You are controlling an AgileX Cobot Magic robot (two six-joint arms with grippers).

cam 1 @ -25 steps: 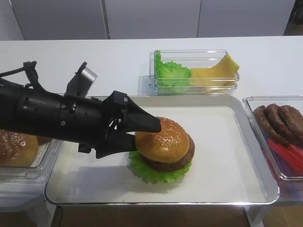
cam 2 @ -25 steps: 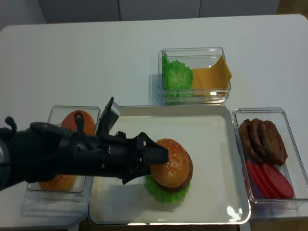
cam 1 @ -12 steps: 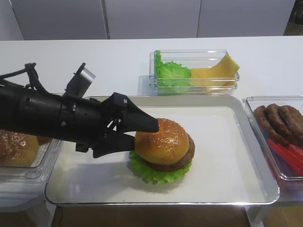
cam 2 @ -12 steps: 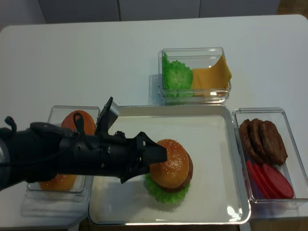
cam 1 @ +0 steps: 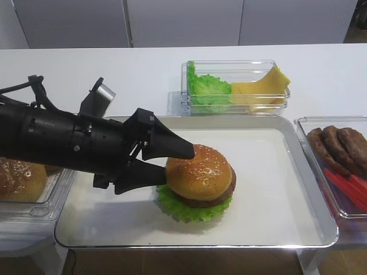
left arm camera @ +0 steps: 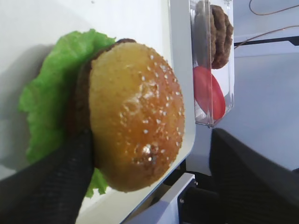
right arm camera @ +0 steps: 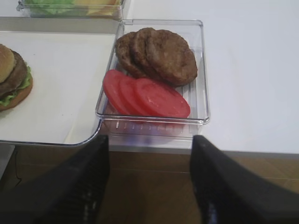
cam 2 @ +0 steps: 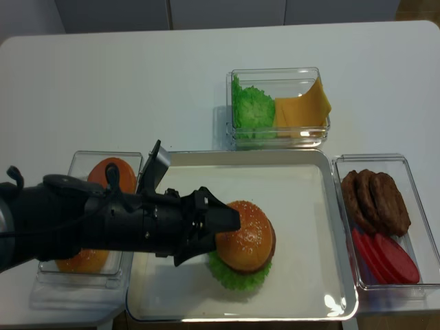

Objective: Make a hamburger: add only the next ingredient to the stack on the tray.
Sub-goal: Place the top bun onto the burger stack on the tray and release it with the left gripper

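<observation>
My left gripper (cam 1: 167, 164) has its jaws spread wide, one finger (left arm camera: 46, 179) beside the sesame-seeded bun top (cam 1: 199, 175) and the other standing clear of it. The bun top sits on the dark patty (cam 1: 226, 191) and ruffled lettuce (cam 1: 186, 207), this stack resting near the middle of the silver-rimmed tray (cam 2: 323, 206). My right gripper (right arm camera: 149, 184) hangs off the table edge, jaws parted, holding nothing. Ahead of it a clear box (right arm camera: 198, 70) holds spare patties (right arm camera: 159, 53) and tomato slices (right arm camera: 145, 95). Another clear box (cam 2: 237, 79) behind the tray holds lettuce and cheese.
</observation>
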